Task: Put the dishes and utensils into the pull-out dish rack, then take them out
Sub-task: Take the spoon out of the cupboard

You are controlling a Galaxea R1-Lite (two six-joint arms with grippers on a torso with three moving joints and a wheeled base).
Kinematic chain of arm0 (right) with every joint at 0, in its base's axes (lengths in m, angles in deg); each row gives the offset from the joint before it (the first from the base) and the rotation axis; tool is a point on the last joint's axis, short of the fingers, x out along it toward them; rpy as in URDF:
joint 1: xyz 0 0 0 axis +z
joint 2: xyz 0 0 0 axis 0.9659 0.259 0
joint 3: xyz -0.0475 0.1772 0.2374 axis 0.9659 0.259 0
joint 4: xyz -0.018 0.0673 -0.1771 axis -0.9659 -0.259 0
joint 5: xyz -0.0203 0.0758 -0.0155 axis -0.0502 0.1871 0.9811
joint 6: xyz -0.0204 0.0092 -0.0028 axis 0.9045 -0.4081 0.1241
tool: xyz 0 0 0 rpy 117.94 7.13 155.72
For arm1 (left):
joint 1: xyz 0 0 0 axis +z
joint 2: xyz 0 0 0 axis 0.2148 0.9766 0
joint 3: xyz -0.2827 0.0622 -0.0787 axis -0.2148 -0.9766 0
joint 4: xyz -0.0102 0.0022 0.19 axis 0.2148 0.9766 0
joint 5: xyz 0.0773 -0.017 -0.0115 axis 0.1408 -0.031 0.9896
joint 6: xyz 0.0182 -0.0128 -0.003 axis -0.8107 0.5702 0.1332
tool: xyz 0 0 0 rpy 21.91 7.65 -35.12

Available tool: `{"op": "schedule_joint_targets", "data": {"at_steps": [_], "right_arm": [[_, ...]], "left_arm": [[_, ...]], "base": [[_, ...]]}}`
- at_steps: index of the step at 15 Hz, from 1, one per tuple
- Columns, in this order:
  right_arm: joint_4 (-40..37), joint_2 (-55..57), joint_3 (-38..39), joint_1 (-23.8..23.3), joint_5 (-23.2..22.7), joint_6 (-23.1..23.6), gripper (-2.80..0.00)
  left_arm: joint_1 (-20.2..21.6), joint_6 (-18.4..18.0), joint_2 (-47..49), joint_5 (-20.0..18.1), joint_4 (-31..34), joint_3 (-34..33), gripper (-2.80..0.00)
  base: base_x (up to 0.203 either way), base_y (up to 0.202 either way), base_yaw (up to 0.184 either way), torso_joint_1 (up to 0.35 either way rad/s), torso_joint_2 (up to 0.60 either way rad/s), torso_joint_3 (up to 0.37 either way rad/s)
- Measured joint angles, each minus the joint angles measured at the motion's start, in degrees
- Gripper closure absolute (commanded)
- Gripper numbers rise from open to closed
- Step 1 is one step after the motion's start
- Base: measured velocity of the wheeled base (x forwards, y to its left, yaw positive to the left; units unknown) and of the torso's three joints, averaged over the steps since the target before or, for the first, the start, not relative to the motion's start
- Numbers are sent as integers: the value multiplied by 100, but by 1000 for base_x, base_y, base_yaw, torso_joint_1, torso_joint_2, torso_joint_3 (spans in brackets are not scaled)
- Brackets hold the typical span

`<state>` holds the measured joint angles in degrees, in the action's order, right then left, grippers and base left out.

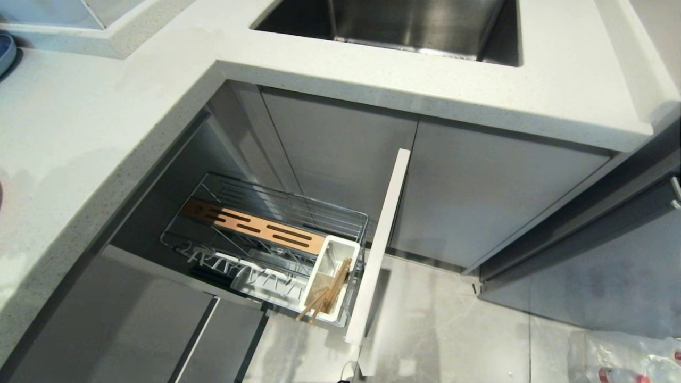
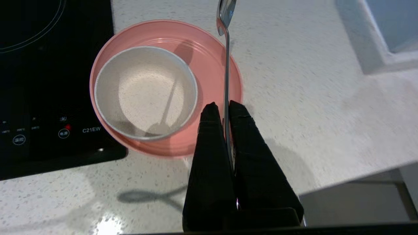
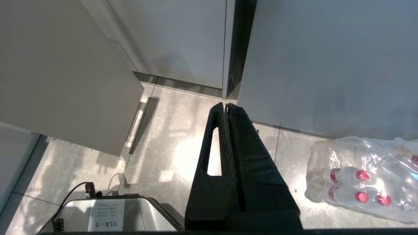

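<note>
The loading is partly done: the pink plate (image 2: 209, 75) with the white bowl (image 2: 145, 93) sitting inside it rests on the worktop (image 2: 310, 98) beside an induction hob (image 2: 49, 81), not yet racked; the left claw (image 2: 222, 107), raised above them, is clamped on the handle of the metal spoon (image 2: 226, 65), whose bowl juts beyond the tips; in the pull-out dish rack (image 1: 266, 234) the chopsticks (image 1: 327, 298) already lean in the white caddy (image 1: 332, 276); the right claw (image 3: 226, 106) hangs parked over the floor, pressed together and empty.
</note>
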<state>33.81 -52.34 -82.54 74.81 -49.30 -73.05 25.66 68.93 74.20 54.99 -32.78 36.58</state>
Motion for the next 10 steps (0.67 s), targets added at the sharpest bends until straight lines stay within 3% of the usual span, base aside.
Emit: {"op": "schedule_joint_targets", "data": {"at_steps": [6, 10], "right_arm": [[0, 0, 0, 2, 1, 0, 0], [2, 0, 0, 0, 1, 0, 0]], "left_arm": [[226, 957, 801, -52, -168, -154, 0], [366, 1359, 1108, -79, -166, -192, 0]], "base": [[0, 0, 0, 0, 0, 0], [0, 0, 0, 0, 0, 0]]}}
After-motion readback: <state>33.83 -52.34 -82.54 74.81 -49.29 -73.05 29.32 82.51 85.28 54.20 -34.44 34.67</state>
